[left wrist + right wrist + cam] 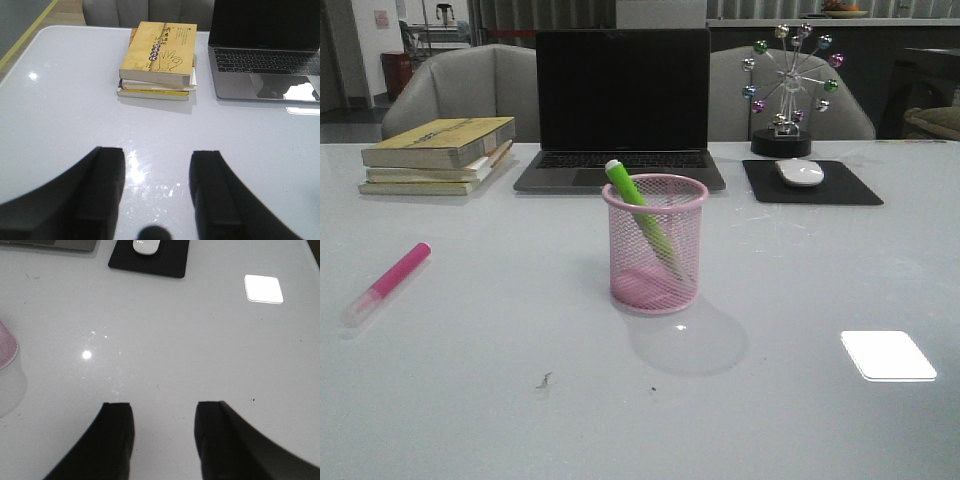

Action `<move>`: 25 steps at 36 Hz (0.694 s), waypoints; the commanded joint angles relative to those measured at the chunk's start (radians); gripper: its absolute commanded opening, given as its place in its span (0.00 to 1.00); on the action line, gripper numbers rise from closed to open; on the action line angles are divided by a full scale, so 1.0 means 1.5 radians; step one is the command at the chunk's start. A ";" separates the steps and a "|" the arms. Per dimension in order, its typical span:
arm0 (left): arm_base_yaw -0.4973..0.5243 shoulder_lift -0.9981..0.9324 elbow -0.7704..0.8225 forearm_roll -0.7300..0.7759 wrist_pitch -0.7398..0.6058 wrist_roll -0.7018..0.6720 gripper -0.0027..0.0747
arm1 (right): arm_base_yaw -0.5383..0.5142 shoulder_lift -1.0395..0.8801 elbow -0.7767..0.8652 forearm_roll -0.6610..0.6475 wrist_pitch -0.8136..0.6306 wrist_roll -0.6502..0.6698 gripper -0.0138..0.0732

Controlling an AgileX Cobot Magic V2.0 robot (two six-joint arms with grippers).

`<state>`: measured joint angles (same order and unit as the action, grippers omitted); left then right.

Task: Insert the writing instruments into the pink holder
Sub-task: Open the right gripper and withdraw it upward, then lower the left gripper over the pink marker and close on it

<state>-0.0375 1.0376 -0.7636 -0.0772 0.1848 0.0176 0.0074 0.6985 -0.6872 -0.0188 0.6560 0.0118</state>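
Note:
The pink holder (655,245) stands upright mid-table in the front view, and its edge (7,346) shows in the right wrist view. A green marker (638,205) leans inside it, its green end sticking out above the rim. The magenta marker (388,282) lies flat on the table far to the left. Neither arm shows in the front view. My left gripper (156,157) is open over bare table, nothing between its fingers. My right gripper (164,410) is open too, over bare table beside the holder.
A stack of books (438,155) (157,60) sits at the back left. An open laptop (620,110) (265,50) stands behind the holder. A white mouse (800,172) (146,245) rests on a black pad (810,183). A ball ornament (788,90) stands behind it.

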 commanded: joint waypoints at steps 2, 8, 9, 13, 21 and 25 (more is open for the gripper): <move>-0.031 0.003 -0.053 0.002 -0.029 -0.004 0.53 | -0.004 -0.004 -0.018 -0.001 -0.050 0.003 0.64; -0.077 0.083 -0.135 0.002 0.066 -0.004 0.53 | -0.004 -0.004 -0.018 -0.001 -0.053 0.003 0.64; -0.082 0.105 -0.157 0.002 0.087 -0.004 0.53 | -0.004 -0.004 -0.018 -0.001 -0.052 0.003 0.64; -0.086 0.177 -0.247 0.002 0.178 -0.004 0.53 | -0.004 -0.004 -0.018 0.002 -0.048 0.003 0.64; -0.086 0.342 -0.468 0.002 0.353 -0.004 0.53 | -0.004 -0.004 -0.018 0.020 -0.047 0.003 0.64; -0.086 0.409 -0.551 0.002 0.426 -0.004 0.53 | -0.004 -0.004 -0.018 0.020 -0.047 0.003 0.64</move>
<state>-0.1574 1.6207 -1.4782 -0.0740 0.7850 0.0176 0.0074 0.6985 -0.6872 0.0119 0.6561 0.0166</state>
